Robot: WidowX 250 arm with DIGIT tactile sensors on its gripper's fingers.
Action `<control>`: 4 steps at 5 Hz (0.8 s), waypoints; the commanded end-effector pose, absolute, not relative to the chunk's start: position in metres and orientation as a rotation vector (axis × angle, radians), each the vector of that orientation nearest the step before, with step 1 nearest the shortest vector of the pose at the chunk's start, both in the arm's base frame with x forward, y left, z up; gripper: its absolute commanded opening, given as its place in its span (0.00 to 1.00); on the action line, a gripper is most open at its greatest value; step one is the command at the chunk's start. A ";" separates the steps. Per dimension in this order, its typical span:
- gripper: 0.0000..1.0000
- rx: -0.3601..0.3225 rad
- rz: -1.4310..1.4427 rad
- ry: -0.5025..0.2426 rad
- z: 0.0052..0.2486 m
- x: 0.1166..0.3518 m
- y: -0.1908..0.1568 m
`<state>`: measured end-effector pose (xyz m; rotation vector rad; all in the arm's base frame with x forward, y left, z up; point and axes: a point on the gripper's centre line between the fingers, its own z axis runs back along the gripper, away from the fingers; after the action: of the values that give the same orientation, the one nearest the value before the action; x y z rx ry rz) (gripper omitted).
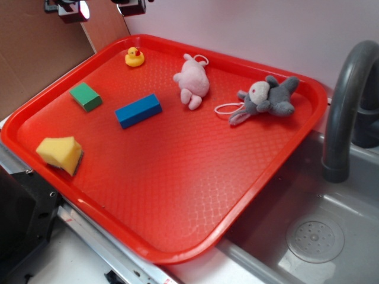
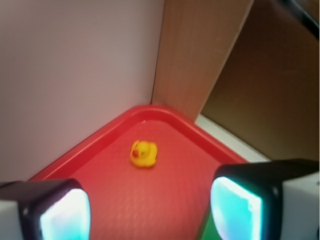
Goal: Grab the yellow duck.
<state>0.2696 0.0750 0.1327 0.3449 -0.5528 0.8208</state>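
The red tray (image 1: 177,195) is the largest thing here, tilted across the sink (image 1: 331,236) beside the grey faucet (image 1: 349,100); in the wrist view its far corner (image 2: 150,111) lies ahead of the tool, against a pale wall and a wooden panel. On it, well off from the tool toward the faucet side, lie the grey plush (image 1: 267,99) and, nearer, the pink plush (image 1: 193,81). The blue block (image 1: 138,110) rests near the tray's middle, the yellow sponge (image 1: 60,154) by the near rim, and the green block (image 1: 86,96) closer to the tool's end of the tray.

The tool (image 2: 150,205) hangs above the tray's far corner; only its tips show at the top edge of the exterior view (image 1: 100,7). Its two fingers (image 2: 65,212) stand wide apart, nothing between them.

The yellow duck (image 2: 143,153) sits on the tray just ahead of the tool, roughly centred between the fingers and untouched, close to the corner rim (image 1: 134,57).
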 end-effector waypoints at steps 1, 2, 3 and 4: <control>1.00 0.338 0.843 -0.512 0.106 0.287 0.120; 1.00 0.320 0.803 -0.470 0.078 0.299 0.128; 1.00 0.323 0.762 -0.459 0.057 0.312 0.135; 1.00 0.283 0.722 -0.414 0.041 0.325 0.141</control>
<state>0.3232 0.1206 0.0212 0.2830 -0.3713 0.7007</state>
